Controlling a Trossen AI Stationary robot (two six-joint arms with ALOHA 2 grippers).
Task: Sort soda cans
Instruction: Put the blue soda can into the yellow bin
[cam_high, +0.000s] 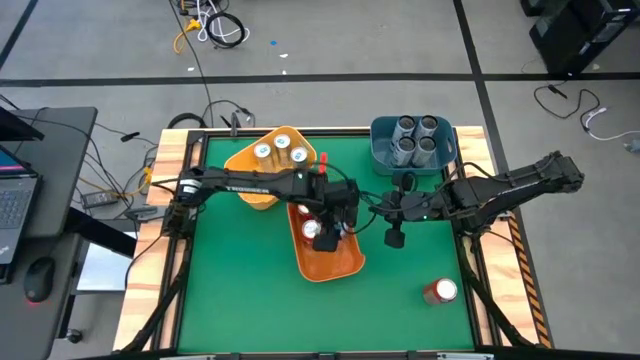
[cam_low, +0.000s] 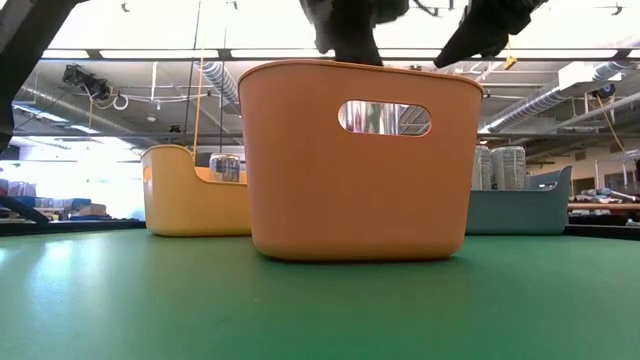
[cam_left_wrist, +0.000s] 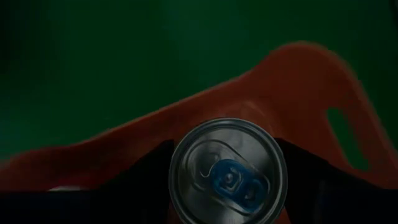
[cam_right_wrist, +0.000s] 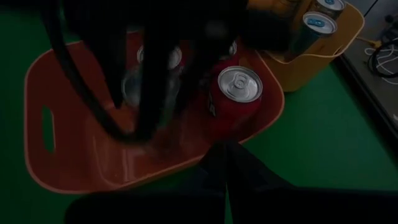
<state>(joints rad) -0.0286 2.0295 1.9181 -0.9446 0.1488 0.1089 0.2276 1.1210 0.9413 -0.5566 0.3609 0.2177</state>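
Three bins sit on the green table (cam_high: 240, 300), and the work right now is at the orange bin (cam_high: 340, 262) in the middle. The left gripper (cam_high: 322, 228) hangs over that bin with a soda can (cam_left_wrist: 229, 171) directly beneath it, silver top with a blue tab facing up at the wrist camera. Its jaws flank the can on both sides, but whether they actually press on it I cannot tell. Close by, to the side of that gripper, the right gripper (cam_high: 395, 236) waits with its fingers clenched on nothing, just outside the bin wall.

One risk, as I judge it: if the jaws are off-centre, the can could tip against its neighbours. The two arms are also close enough that a careless lift might bump them together.

From above, one red can (cam_high: 440, 291) stands alone, well away from both grippers near the table's front right, still unsorted. Cans fill the blue bin (cam_high: 380, 152) and the yellow bin (cam_high: 240, 160) behind. The right wrist view adds what the overhead hides: a red can (cam_right_wrist: 235, 93) upright inside the orange bin, beside the left arm's dark bulk. The low view shows bin walls, mostly hiding the cans in the orange one.
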